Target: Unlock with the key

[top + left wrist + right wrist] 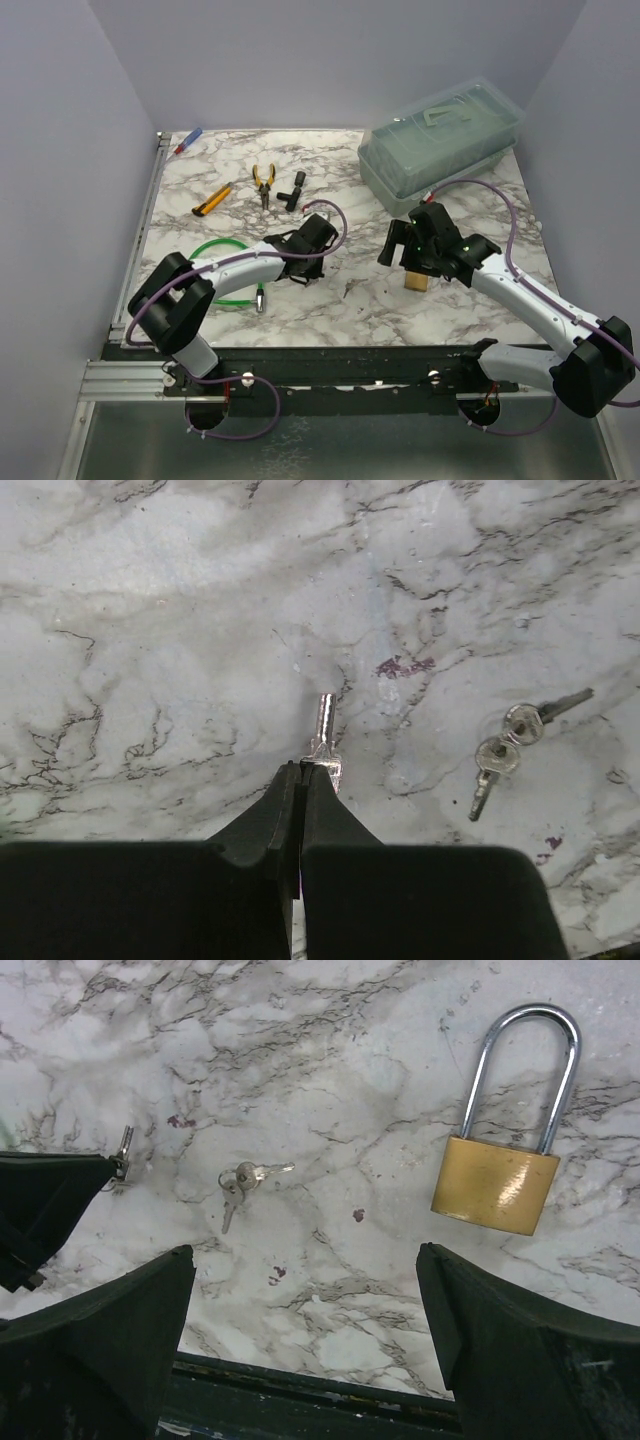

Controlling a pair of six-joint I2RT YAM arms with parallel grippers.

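Observation:
My left gripper (302, 768) is shut on a small silver key (324, 722). The key's blade sticks out past the fingertips, just above the marble table. No cord shows on it in the left wrist view. The brass padlock (495, 1186) lies flat with its silver shackle closed, ahead and to the right of my open, empty right gripper (305, 1260). In the top view the padlock (413, 284) peeks out under the right gripper (405, 252), with the left gripper (308, 262) to its left. A green cord (205, 250) with a silver end piece (260, 298) lies by the left arm.
Two more keys on a ring (505, 745) lie between the grippers and also show in the right wrist view (238, 1182). Orange-handled pliers (263, 183), a yellow knife (213, 199) and a black L-shaped tool (292, 190) lie at the back. A clear lidded box (440, 140) stands back right.

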